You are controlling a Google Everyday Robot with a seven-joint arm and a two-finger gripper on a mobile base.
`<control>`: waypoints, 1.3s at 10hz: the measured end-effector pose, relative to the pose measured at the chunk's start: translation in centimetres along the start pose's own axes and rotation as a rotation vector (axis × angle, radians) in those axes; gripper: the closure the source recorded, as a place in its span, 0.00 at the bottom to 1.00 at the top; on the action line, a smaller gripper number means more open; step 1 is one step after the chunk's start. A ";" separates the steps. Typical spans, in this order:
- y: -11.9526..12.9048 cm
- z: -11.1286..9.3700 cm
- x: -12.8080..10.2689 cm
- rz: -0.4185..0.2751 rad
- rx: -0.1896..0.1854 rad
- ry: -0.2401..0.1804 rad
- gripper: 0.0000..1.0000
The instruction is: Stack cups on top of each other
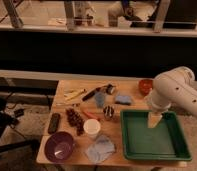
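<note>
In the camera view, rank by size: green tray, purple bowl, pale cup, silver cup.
Green tray, the hand hovering over its far side
Purple bowl
Pale cup
Silver cup, farther back, so cup order unsure
</note>
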 end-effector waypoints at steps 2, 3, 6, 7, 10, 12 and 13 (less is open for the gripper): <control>-0.6 0.5 -2.3 -0.036 0.008 -0.021 0.20; -0.9 0.7 -3.7 -0.058 0.012 -0.033 0.20; -1.5 1.8 -7.4 -0.116 0.013 -0.067 0.20; -1.7 2.3 -8.2 -0.128 0.006 -0.076 0.20; -1.8 3.2 -8.6 -0.133 -0.021 -0.086 0.20; -1.9 3.3 -8.8 -0.136 -0.023 -0.087 0.20; -1.8 3.3 -8.8 -0.136 -0.023 -0.087 0.20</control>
